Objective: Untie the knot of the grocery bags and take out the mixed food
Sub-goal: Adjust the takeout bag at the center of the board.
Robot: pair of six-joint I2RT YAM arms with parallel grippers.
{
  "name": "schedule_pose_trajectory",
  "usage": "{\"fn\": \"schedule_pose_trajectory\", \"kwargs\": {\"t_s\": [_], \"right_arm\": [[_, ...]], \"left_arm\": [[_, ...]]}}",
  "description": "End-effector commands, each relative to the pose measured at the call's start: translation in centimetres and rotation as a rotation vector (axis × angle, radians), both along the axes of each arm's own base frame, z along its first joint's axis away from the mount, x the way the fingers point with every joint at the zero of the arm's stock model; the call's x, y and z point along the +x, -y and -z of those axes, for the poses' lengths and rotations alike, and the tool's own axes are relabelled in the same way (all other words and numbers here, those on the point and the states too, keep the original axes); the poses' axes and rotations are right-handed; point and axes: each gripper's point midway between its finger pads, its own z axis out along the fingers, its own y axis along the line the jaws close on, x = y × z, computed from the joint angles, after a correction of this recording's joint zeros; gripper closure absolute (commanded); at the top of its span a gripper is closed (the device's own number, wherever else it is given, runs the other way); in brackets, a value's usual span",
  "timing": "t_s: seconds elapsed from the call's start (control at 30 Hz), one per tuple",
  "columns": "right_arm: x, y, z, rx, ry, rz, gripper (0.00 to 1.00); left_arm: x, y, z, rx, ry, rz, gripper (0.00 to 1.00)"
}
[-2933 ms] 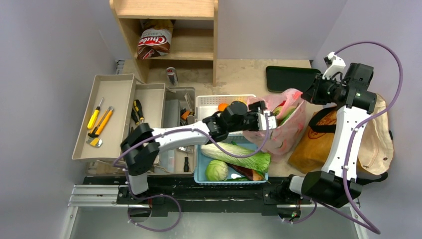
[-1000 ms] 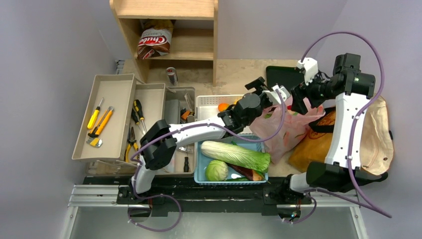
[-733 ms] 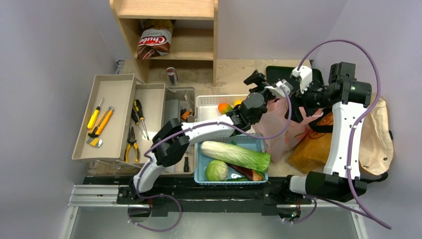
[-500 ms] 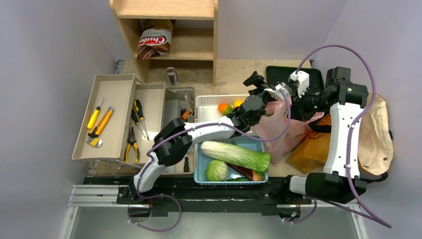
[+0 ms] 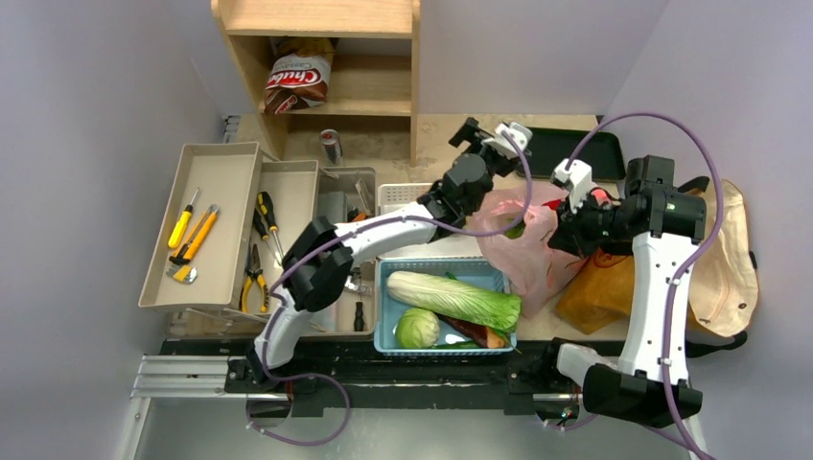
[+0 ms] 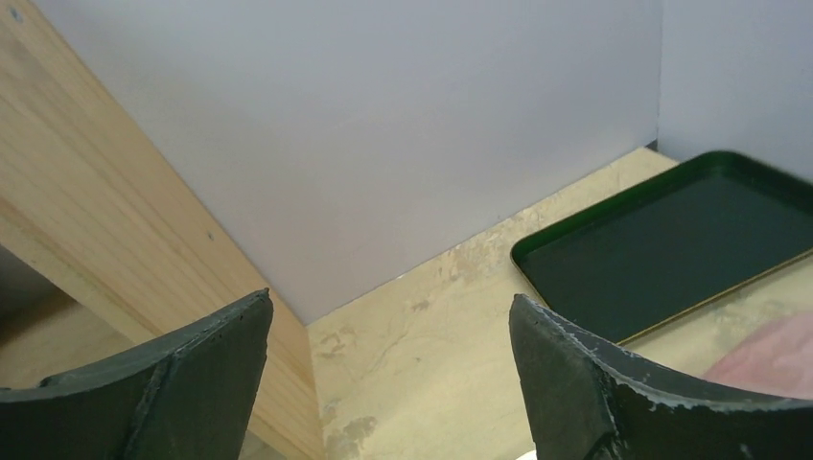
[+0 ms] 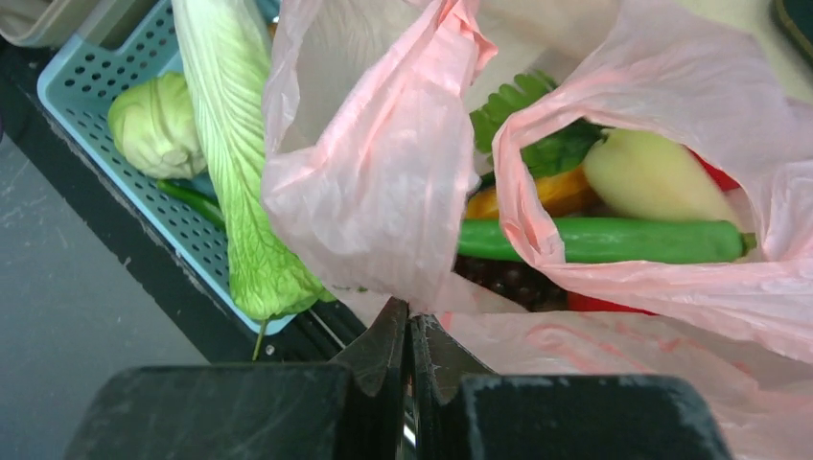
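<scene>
At lower centre, my right gripper [image 7: 410, 331] is pinched tight on a fold of the one pink bag [image 7: 383, 182]. Beyond, the bag's mouth shows one cucumber [image 7: 594, 240]. My left gripper [image 6: 388, 321] gapes wide and empty, with one green tray [image 6: 671, 230] at right.

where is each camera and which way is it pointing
Top view: above and behind the bases, looking down on the table; left arm and right arm show whole.
Left wrist: high over the table's back, facing the rear wall and green tray; open left gripper frames the bottom.
Right wrist: beside the pink bag, looking into it and at the blue basket; the right gripper pinches its plastic.
Shared: top and right wrist, bag and basket; top and left wrist, tray.
</scene>
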Motion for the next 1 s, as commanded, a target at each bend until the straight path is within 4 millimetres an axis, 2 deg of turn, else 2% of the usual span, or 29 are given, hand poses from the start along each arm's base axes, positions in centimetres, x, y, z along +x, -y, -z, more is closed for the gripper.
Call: {"fn": "schedule_pose_trajectory", "kwargs": {"t_s": [0.0, 0.07, 0.13, 0.2, 0.23, 0.3, 0.33, 0.4, 0.47, 0.6, 0.67, 0.77, 0.87, 0.97], "right_arm": [[-0.8, 0.4, 2.0, -0.035, -0.034, -0.035, 1.0], [-0.9, 0.6, 2.7, -0.048, -0.057, -0.033, 1.0], [-1.1, 0.8, 3.1, -0.058, -0.069, -0.033, 1.0], [-1.3, 0.8, 3.1, -0.068, -0.061, -0.039, 1.0], [-1.4, 0.8, 2.9, -0.069, -0.047, -0.041, 0.95], [-1.2, 0.4, 1.7, -0.055, -0.003, -0.044, 0.78], [-1.0, 0.1, 0.8, -0.039, 0.023, -0.041, 0.7], [-0.2, -0.4, -1.9, -0.007, 0.086, -0.025, 0.59], [0.9, -0.6, -4.3, 0.025, 0.13, 0.007, 0.57], [2.7, -0.2, -7.6, 0.038, 0.187, 0.061, 0.55], [3.4, 0.1, -8.8, 0.041, 0.219, 0.081, 0.48], [5.0, 1.5, -8.1, 0.019, 0.184, 0.154, 0.37], [6.7, 4.0, -5.1, -0.077, 0.088, 0.205, 0.29], [7.0, 6.8, -2.2, -0.236, -0.001, 0.182, 0.18]], "left_arm": [[-1.8, -2.0, -9.6, -0.354, -0.081, 0.152, 0.12], [-4.0, -1.2, -10.0, -0.414, -0.159, 0.289, 0.14], [-7.2, -0.1, -10.3, -0.39, -0.197, 0.484, 0.14], [-11.3, 0.8, -10.1, -0.329, -0.214, 0.701, 0.14], [-13.5, 0.9, -10.1, -0.285, -0.211, 0.824, 0.16], [-17.2, 1.6, -7.8, -0.18, -0.267, 1.016, 0.17], [-18.4, 2.0, -6.4, -0.144, -0.327, 1.078, 0.17], [-20.0, 2.7, -3.7, -0.083, -0.462, 1.162, 0.2], [-21.2, 3.0, -0.8, -0.031, -0.549, 1.223, 0.24], [-22.9, 3.0, 4.1, 0.116, -0.57, 1.284, 0.33], [-23.9, 2.5, 5.6, 0.172, -0.552, 1.316, 0.37], [-25.7, 1.5, 7.5, 0.272, -0.477, 1.357, 0.42], [-27.7, 0.9, 9.2, 0.384, -0.385, 1.391, 0.47], [-28.6, 0.9, 9.9, 0.432, -0.335, 1.389, 0.52]]}}
